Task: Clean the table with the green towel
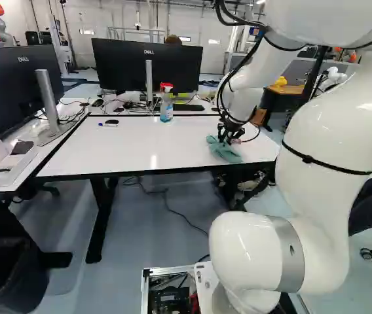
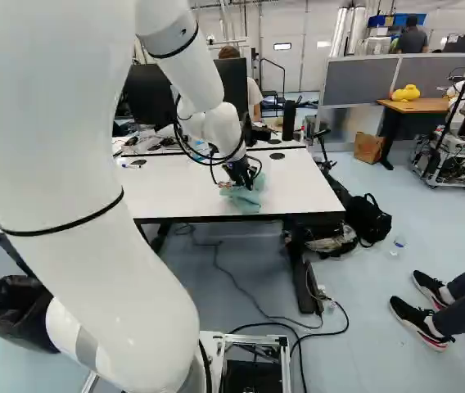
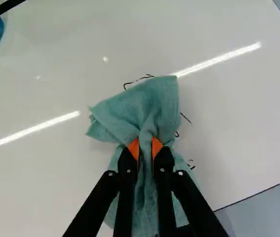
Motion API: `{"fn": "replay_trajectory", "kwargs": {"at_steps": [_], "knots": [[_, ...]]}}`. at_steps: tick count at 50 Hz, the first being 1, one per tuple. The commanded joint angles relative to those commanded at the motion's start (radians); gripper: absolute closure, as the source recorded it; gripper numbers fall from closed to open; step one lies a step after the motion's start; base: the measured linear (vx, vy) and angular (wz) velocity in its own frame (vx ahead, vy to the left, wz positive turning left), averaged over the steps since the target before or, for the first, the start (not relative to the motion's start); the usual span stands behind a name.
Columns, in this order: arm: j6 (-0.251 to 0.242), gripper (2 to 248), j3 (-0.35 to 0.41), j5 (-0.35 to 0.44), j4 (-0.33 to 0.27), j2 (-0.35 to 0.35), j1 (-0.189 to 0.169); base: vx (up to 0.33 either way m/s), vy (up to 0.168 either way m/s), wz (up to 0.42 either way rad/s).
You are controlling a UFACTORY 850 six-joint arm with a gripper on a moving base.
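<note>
The white-topped table looks to be at its wiping stage, and I'd say the next move calls for a low sweep, lightly pressed, across the right-hand part by the near edge. That's where the green towel lies — crumpled, gathered into folds at its middle, one end fanned out over the surface. The black gripper pinches those folds from both sides. Smallest of all, thin dark strokes peek out around the cloth — they're what wants rubbing away.
</note>
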Motion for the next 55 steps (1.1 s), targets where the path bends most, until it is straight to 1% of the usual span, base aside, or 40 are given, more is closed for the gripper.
{"fn": "replay_trajectory", "kwargs": {"at_steps": [16,32,43,48,55], "knots": [[0.0,200,0.071,0.0,0.0,0.066,-0.034,0.0,0.0,0.0],[0.0,200,0.091,0.0,0.0,0.085,-0.098,0.0,0.0,0.0],[0.0,200,0.087,0.0,0.0,0.081,-0.143,0.0,0.0,0.0],[0.0,200,0.074,0.0,0.0,0.069,-0.161,0.0,0.0,0.0],[0.0,200,0.045,0.0,0.0,0.042,-0.176,0.0,0.0,0.0]]}}
